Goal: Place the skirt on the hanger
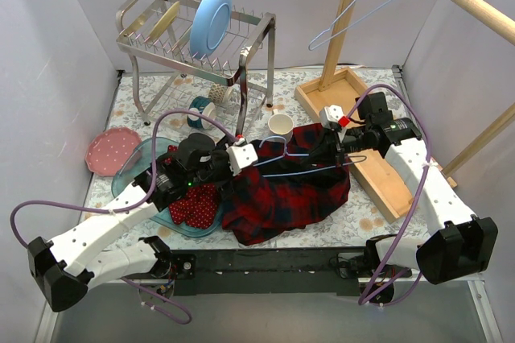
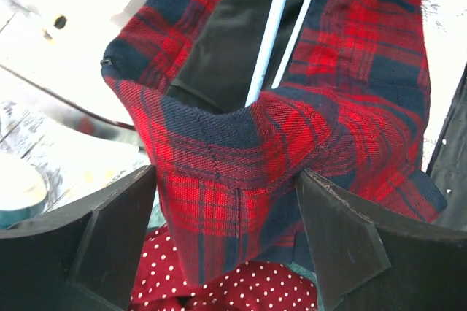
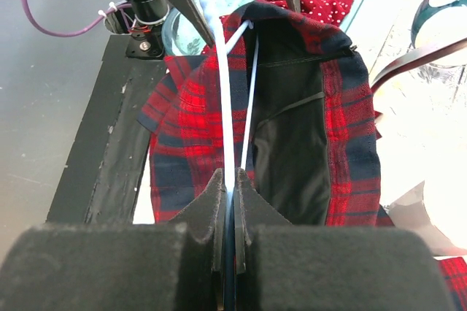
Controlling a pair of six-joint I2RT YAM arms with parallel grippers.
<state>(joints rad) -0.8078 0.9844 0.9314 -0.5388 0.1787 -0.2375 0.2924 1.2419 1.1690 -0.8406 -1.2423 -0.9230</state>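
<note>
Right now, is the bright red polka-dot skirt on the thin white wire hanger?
No, the white wire hanger runs inside the red-and-navy plaid garment; the polka-dot skirt lies outside it.

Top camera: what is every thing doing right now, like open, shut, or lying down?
Right gripper: shut on the hanger wire.
Left gripper: open around a plaid garment fold.
Hanger: partly inside the plaid garment.
Polka-dot skirt: crumpled, off the hanger.
Blue plate: standing on edge.
Cup: upright.

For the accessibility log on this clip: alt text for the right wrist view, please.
The right gripper is shut on a white wire hanger reaching into an open plaid garment with black lining; a red polka-dot garment lies beyond.
</note>
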